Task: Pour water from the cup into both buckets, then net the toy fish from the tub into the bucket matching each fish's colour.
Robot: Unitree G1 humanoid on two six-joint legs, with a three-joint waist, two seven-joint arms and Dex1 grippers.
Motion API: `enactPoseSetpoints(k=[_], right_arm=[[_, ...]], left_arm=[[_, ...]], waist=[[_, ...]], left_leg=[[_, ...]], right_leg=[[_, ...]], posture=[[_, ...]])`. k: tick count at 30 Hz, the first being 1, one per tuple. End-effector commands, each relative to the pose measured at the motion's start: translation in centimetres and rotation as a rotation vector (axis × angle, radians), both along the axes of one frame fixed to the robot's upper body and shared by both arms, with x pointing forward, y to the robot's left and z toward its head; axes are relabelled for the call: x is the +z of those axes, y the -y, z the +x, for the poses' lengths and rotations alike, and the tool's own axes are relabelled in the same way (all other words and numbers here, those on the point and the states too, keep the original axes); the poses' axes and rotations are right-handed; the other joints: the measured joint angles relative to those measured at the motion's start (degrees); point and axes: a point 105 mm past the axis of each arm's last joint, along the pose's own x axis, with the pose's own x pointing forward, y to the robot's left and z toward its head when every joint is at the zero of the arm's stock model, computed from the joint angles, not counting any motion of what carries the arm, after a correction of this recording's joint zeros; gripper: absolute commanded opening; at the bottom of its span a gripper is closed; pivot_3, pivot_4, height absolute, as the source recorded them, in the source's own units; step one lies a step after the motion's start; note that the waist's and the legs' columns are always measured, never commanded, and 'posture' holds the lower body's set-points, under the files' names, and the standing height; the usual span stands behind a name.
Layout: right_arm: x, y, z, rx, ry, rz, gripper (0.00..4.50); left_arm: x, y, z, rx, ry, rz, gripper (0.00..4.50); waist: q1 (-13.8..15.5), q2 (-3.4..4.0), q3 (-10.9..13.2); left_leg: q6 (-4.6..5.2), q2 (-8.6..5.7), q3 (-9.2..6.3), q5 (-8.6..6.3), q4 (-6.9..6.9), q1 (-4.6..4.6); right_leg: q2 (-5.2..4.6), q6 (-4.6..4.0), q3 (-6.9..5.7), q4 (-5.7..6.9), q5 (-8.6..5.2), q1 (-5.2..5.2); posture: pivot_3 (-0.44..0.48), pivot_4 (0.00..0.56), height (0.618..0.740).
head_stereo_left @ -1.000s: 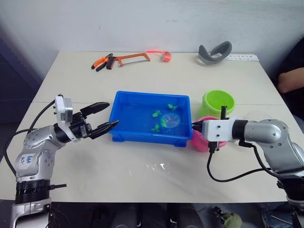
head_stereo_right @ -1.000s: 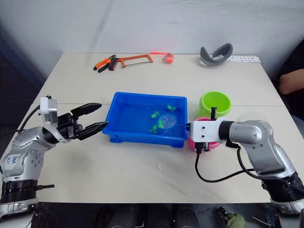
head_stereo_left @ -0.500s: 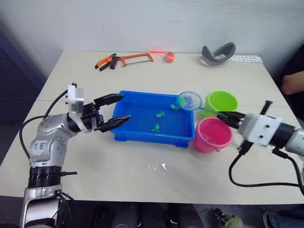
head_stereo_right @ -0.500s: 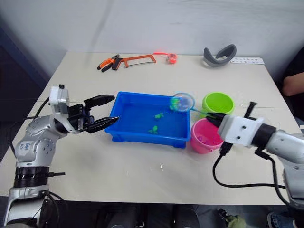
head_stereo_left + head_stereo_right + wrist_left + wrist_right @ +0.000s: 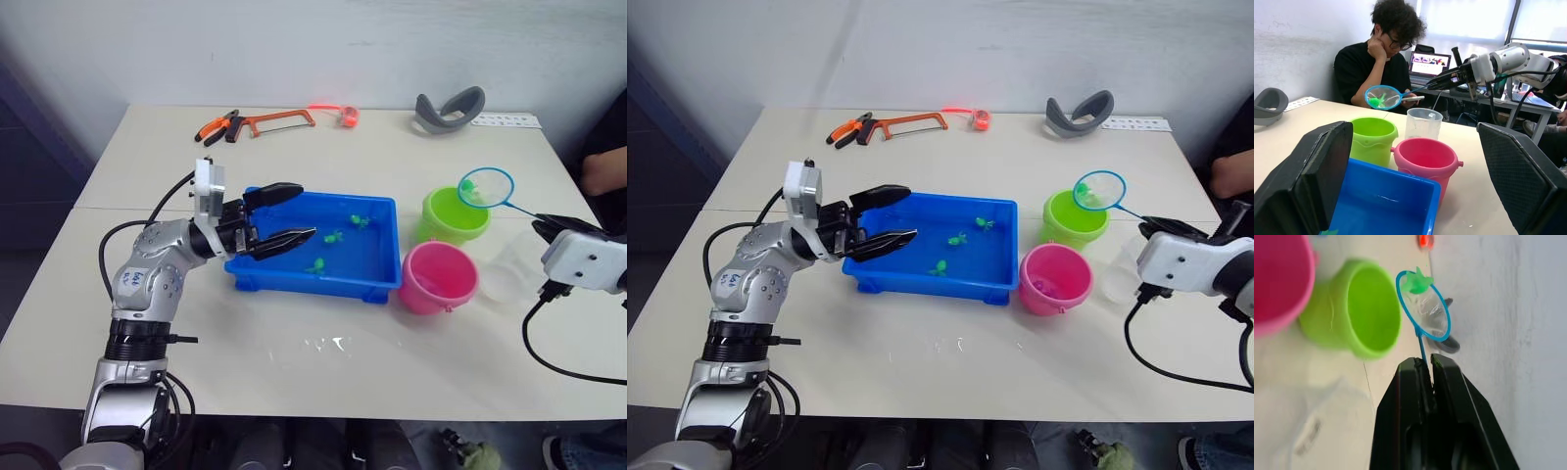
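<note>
The blue tub (image 5: pixel 377 279) sits mid-table with three green toy fish (image 5: pixel 333 236) in it. To its right stand the lime green bucket (image 5: pixel 453 215) and the pink bucket (image 5: pixel 439 276), with the clear cup (image 5: pixel 509 274) just beyond the pink one. My right gripper (image 5: pixel 545 223) is shut on the net's thin handle. The net (image 5: pixel 486 188) hovers over the green bucket's far right rim, and a green fish (image 5: pixel 1418 283) lies in its mesh. My left gripper (image 5: pixel 306 210) is open above the tub's left end, holding nothing.
An orange hacksaw (image 5: pixel 274 121), pliers (image 5: pixel 216 127) and a small red object (image 5: pixel 343 116) lie along the table's far edge. A grey curved band (image 5: pixel 446 106) and a paper strip (image 5: pixel 505 119) are at the far right. A person (image 5: pixel 1386 54) sits beyond the table's right side.
My right gripper lifted the net out of the tub with a green fish and carried it right, over the green bucket. My left gripper moved right, over the tub's left end.
</note>
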Motion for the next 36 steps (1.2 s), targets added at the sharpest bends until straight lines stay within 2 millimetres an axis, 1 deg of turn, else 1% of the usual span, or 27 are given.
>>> enactPoseSetpoints(k=[1, 5, 7, 10, 13, 14, 16, 20, 26, 30, 32, 35, 36], right_arm=[[0.9, -0.1, 0.7, 0.019, 0.097, -0.164, 0.0], [0.6, -0.1, 1.4, 0.036, 0.144, -0.332, 0.0], [0.3, -0.1, 1.7, 0.053, 0.16, -0.446, 0.0], [0.2, 0.6, 2.2, 0.044, 0.18, -0.565, 0.0], [0.7, 0.7, 2.8, 0.062, 0.247, -0.72, 0.0], [0.9, 0.6, 3.0, 0.077, 0.258, -0.747, 0.0], [0.7, 0.3, 3.1, 0.124, 0.252, -0.82, 0.0], [0.4, 0.3, 3.2, 0.171, 0.235, -0.868, 0.0], [0.2, 0.4, 3.2, 0.262, 0.195, -1.005, 0.0], [0.5, 0.5, 2.9, 0.303, 0.19, -1.068, 0.0], [1.0, 0.4, 2.9, 0.295, 0.194, -1.044, 0.0], [2.3, 0.2, 2.9, 0.263, 0.23, -0.963, 0.0], [2.9, 0.2, 2.9, 0.237, 0.243, -0.882, 0.0]], left_arm=[[0.7, 1.4, -0.1, -0.019, 0.031, 0.001, 4.41], [0.4, 1.9, -0.2, -0.028, 0.023, -0.007, 4.41], [0.2, 2.0, -0.2, -0.03, 0.019, -0.009, 4.41], [0.0, 2.0, -0.2, -0.029, 0.014, -0.012, 4.41], [-0.4, 2.0, -0.2, -0.027, 0.012, -0.011, 4.41], [-0.5, 2.1, -0.2, -0.027, 0.012, -0.011, 4.41], [-0.6, 2.0, -0.3, -0.024, 0.01, -0.014, 4.41], [-0.6, 2.1, -0.3, -0.024, 0.01, -0.02, 4.41], [-0.4, 2.4, -0.3, -0.041, 0.01, -0.035, 4.41], [-0.4, 2.5, -0.3, -0.054, 0.006, -0.044, 4.41], [-0.5, 2.4, -0.2, -0.052, 0.005, -0.048, 4.41], [-0.7, 2.3, 0.0, -0.036, 0.006, -0.058, 4.41], [-0.7, 2.1, 0.1, -0.031, 0.006, -0.06, 4.41]], waist=[[-0.04, 0.0, 0.0], [-0.05, 0.0, 0.0], [-0.05, 0.0, 0.0], [-0.08, 0.03, 0.01], [-0.14, 0.04, 0.0], [-0.15, 0.07, 0.0], [-0.18, 0.09, 0.01], [-0.15, 0.09, 0.01], [-0.19, 0.17, 0.0], [-0.2, 0.24, 0.01], [-0.22, 0.24, 0.0], [-0.23, 0.24, 0.01], [-0.24, 0.25, 0.01]], left_leg=[[0.0, 0.0, 0.0, 0.0, 0.0, 0.0], [-0.03, 0.01, 0.0, 0.02, 0.01, 0.02], [-0.06, 0.04, -0.01, 0.04, -0.01, 0.01], [-0.08, 0.05, 0.0, 0.05, -0.02, -0.01], [-0.1, 0.06, 0.0, 0.06, -0.01, -0.01], [-0.1, 0.06, 0.0, 0.06, -0.02, -0.01], [-0.12, 0.07, 0.0, 0.06, -0.02, -0.02], [-0.14, 0.09, 0.0, 0.07, -0.03, -0.02], [-0.15, 0.09, 0.02, 0.08, -0.03, -0.03], [-0.16, 0.1, 0.03, 0.08, -0.03, -0.03], [-0.17, 0.1, 0.03, 0.08, -0.04, -0.03], [-0.18, 0.1, 0.03, 0.09, -0.04, -0.03], [-0.18, 0.1, 0.03, 0.09, -0.04, -0.03]], right_leg=[[0.0, 0.0, 0.02, 0.0, 0.0, 0.0], [0.02, 0.0, 0.06, 0.02, 0.0, 0.0], [0.06, -0.01, 0.09, 0.0, 0.0, -0.02], [0.08, -0.01, 0.13, -0.01, -0.01, -0.04], [0.09, -0.01, 0.16, 0.0, -0.01, -0.04], [0.1, -0.02, 0.16, 0.0, -0.01, -0.04], [0.11, -0.03, 0.17, -0.01, -0.02, -0.06], [0.14, -0.03, 0.17, -0.01, -0.02, -0.06], [0.13, -0.03, 0.19, -0.01, -0.02, -0.08], [0.14, -0.04, 0.19, -0.01, -0.02, -0.09], [0.15, -0.04, 0.2, -0.01, -0.02, -0.09], [0.16, -0.04, 0.19, -0.01, -0.02, -0.09], [0.16, -0.04, 0.19, -0.01, -0.02, -0.09]], posture=[[0.0, 0.15, 0.74], [0.0, 0.15, 0.74], [0.0, 0.15, 0.74], [0.0, 0.15, 0.74], [0.0, 0.15, 0.74], [0.0, 0.15, 0.74], [0.0, 0.15, 0.74], [0.0, 0.15, 0.74], [0.0, 0.15, 0.74], [0.0, 0.15, 0.74], [0.0, 0.15, 0.74], [0.0, 0.15, 0.74], [0.0, 0.15, 0.74]])
